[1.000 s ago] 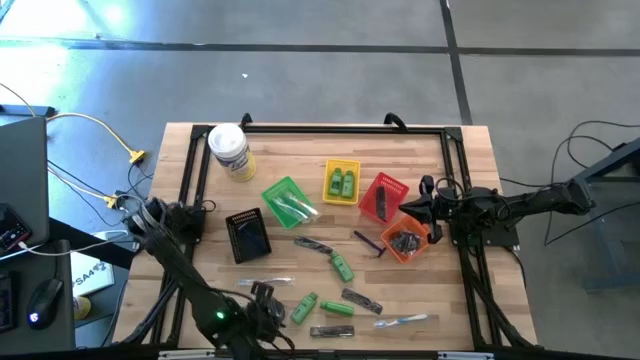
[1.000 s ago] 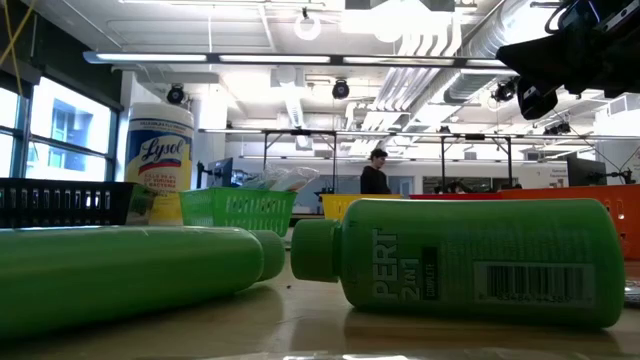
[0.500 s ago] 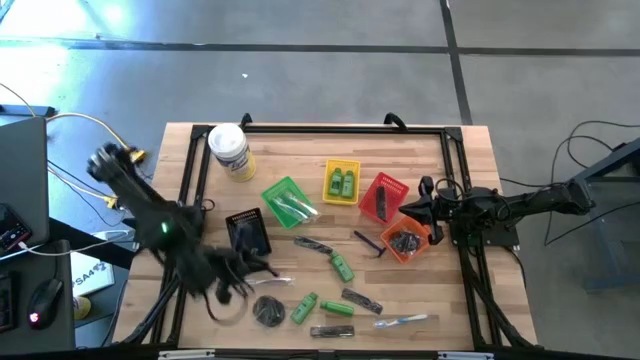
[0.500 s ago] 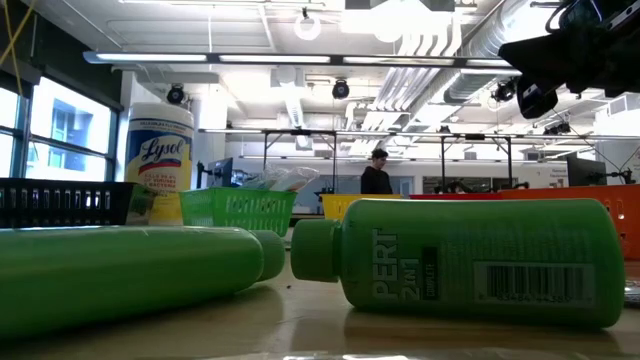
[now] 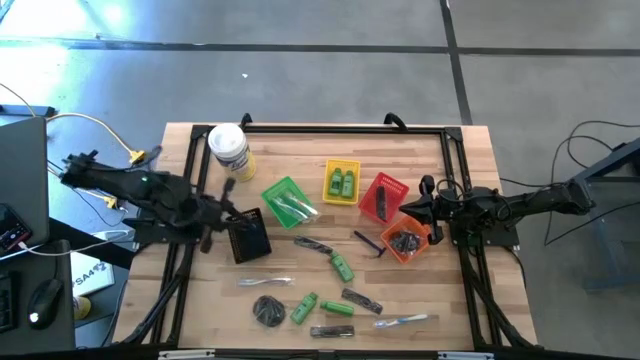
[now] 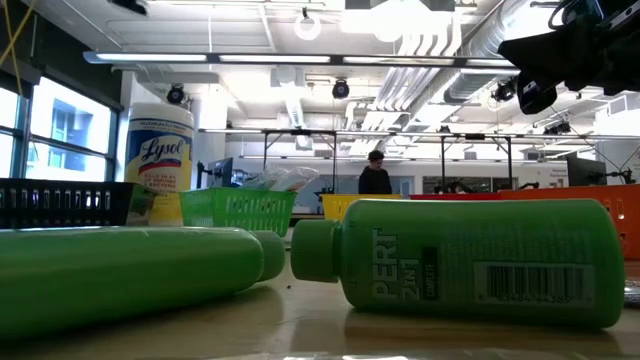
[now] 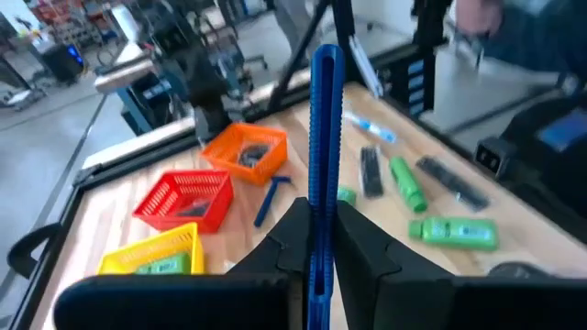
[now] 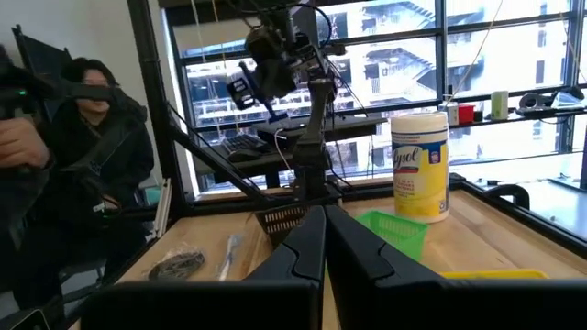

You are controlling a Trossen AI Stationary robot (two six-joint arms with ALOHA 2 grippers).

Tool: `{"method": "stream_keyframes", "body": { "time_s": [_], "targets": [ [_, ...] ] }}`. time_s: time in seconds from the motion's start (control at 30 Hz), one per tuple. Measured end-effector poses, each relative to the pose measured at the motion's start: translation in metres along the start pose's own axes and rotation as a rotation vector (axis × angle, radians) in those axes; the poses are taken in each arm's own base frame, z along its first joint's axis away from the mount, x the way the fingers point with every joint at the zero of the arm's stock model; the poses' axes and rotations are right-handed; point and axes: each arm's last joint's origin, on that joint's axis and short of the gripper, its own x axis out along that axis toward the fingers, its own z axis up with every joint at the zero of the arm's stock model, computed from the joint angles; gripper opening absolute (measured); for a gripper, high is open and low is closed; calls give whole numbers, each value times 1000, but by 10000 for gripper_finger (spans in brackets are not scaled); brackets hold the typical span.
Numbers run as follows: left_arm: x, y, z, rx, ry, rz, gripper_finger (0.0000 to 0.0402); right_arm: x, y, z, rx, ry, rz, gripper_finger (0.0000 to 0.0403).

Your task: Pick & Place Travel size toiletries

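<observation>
item: blue stick (image 7: pixel 326 156), upright, pinched at its lower end in the closed left gripper (image 5: pixel 222 212) above the black basket (image 5: pixel 247 237); risk: thin grip, may pivot or drop outside; right gripper (image 8: pixel 323 240) shut, empty, beside orange basket (image 5: pixel 405 241).

The tall white-lidded yellow canister (image 6: pixel 159 160) standing at the back of the surface reads "Lysol" on its label. The bright green plastic bottle (image 6: pixel 470 258) lying on its side nearest the low camera reads "PERT 2in1", with a barcode beside it.
</observation>
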Motion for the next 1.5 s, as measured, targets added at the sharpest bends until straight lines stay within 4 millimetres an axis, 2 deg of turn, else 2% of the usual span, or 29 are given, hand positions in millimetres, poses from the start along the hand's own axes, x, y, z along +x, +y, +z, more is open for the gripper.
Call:
{"method": "stream_keyframes", "body": {
  "time_s": [0.1, 0.23, 0.43, 0.57, 1.5],
  "targets": [
    [-20, 0, -5, -41, -38, -3, 22, 0, 0, 0, 1, 1, 4, 4],
    [-38, -2, -22, -58, -89, 10, 15, 0, 0, -1, 2, 12, 5, 4],
    [-42, -7, -46, -63, -105, 58, 15, 0, 0, -3, -1, 28, -2, 4],
    [-44, -7, -45, -52, -165, 47, 15, 0, 0, -3, -2, 30, -6, 4],
    [-43, -9, -43, 1, -188, 3, 15, 0, -3, -8, 94, 73, -94, 4]
  ]
}}
